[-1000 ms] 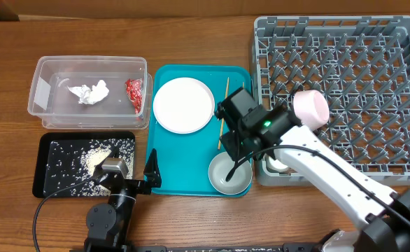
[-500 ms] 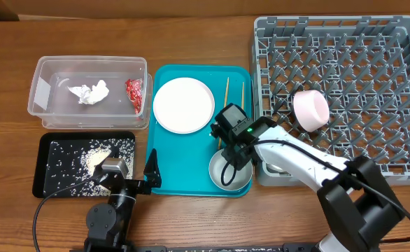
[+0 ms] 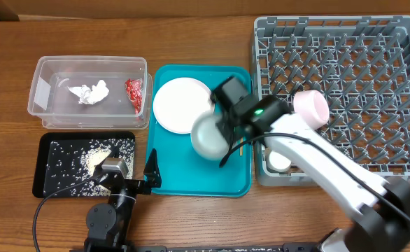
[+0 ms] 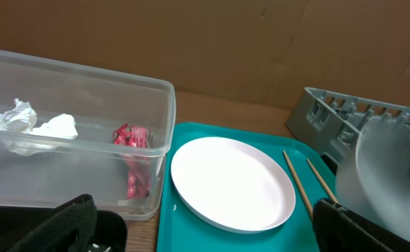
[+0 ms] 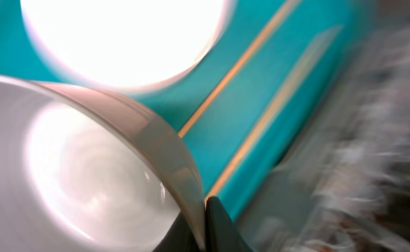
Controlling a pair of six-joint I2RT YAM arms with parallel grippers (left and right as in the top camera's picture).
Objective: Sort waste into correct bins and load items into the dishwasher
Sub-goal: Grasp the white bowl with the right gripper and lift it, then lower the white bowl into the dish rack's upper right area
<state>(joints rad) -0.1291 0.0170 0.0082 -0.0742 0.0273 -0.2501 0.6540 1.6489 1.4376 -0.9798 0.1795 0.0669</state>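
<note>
My right gripper (image 3: 224,133) is shut on the rim of the white bowl (image 3: 207,136) and holds it tilted above the teal tray (image 3: 184,171). The right wrist view shows the fingers (image 5: 205,218) pinching the bowl's rim (image 5: 86,175). A large white plate (image 3: 180,105) lies on the tray, with two chopsticks (image 5: 241,68) beside it, partly hidden in the overhead view. My left gripper (image 3: 150,173) is open and empty at the tray's front left edge. The clear tub (image 3: 44,87) holds the white tissue (image 3: 88,92) and red wrapper (image 3: 134,94). Rice scraps (image 3: 96,157) lie in the black tray (image 3: 41,171).
The grey dish rack (image 3: 359,63) fills the right side, with a pink cup (image 3: 310,108) on its pegs and a small white cup (image 3: 280,161) in its front left corner. The left wrist view shows the plate (image 4: 233,182), the wrapper (image 4: 131,150) and the blurred bowl (image 4: 390,168).
My right gripper closed on the bowl at the tray's front right and lifted it up and to the left, tilting it. The left arm has not moved.
</note>
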